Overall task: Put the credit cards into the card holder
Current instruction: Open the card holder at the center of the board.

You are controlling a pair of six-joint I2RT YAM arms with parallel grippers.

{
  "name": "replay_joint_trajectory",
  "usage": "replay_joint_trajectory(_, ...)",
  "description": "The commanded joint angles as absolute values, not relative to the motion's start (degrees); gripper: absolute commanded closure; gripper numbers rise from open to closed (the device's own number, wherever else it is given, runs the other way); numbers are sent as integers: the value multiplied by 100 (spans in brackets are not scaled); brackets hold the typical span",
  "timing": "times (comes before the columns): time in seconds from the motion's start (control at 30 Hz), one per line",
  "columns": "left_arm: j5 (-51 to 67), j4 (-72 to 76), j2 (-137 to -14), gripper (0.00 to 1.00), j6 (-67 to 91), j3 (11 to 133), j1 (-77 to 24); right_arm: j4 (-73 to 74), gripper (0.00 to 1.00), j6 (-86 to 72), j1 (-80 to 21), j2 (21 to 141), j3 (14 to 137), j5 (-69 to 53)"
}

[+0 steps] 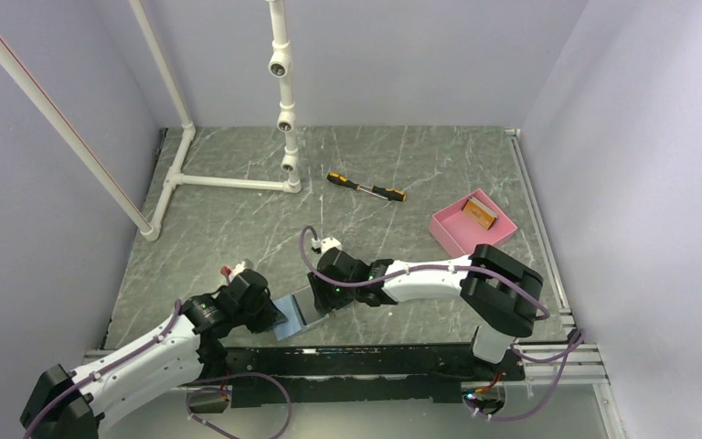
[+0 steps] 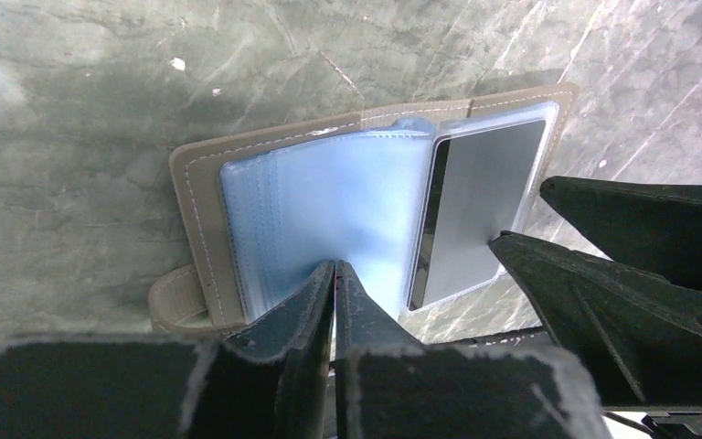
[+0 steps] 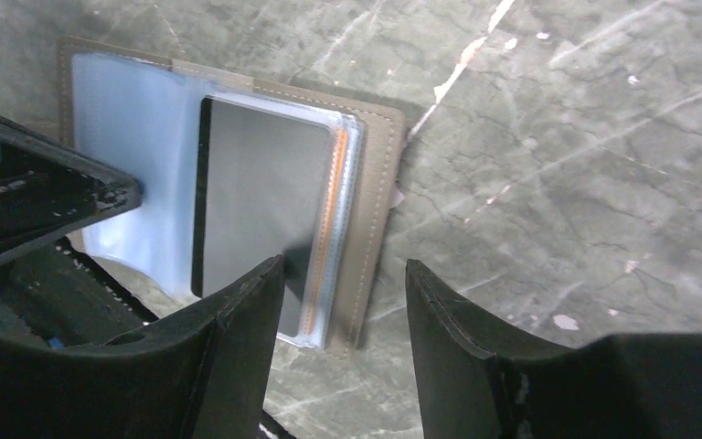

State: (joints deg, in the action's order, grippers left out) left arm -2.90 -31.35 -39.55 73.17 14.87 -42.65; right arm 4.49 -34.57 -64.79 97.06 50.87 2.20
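Note:
The card holder (image 1: 294,314) lies open on the table between both grippers, grey-tan outside, with light blue sleeves (image 2: 329,201) inside. A dark grey credit card (image 3: 256,192) sits in its right pocket, and an orange card edge (image 3: 327,229) shows beside it. My left gripper (image 2: 335,267) is shut, its tips pinched on the blue sleeve's near edge. My right gripper (image 3: 343,270) is open and empty, its jaws standing over the holder's right edge; its fingers (image 2: 603,274) also show in the left wrist view. One orange-brown credit card (image 1: 480,214) lies in the pink tray (image 1: 448,229).
A yellow-and-black screwdriver (image 1: 366,187) lies at mid-back. A white pipe frame (image 1: 238,181) stands at the back left. Grey walls close in both sides. A black rail (image 1: 375,361) runs along the near edge just in front of the holder.

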Motion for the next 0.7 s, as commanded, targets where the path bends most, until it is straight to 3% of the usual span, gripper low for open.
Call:
replay_joint_trajectory(0.0, -762, -3932, -4087, 89, 7220, 1730, -4273, 992, 44, -3182, -6425, 9415, 5192, 633)
replay_joint_trajectory(0.17, -765, -4509, -3713, 83, 7231, 2085, -4272, 1310, 37, -3019, -6434, 9050, 5510, 430)
replay_joint_trajectory(0.27, -692, -4551, -3439, 64, 7250, 2146, -4279, 1139, 35, -3027, -6434, 8983, 5575, -56)
replay_joint_trajectory(0.47, -790, -4902, -3169, 42, 7365, 2265, -4276, 690, 34, -3178, -6424, 9081, 5485, -709)
replay_joint_trajectory(0.67, -1031, -5319, -3498, 45, 7680, 2384, -4276, 573, 34, -3244, -6314, 8963, 5329, -853)
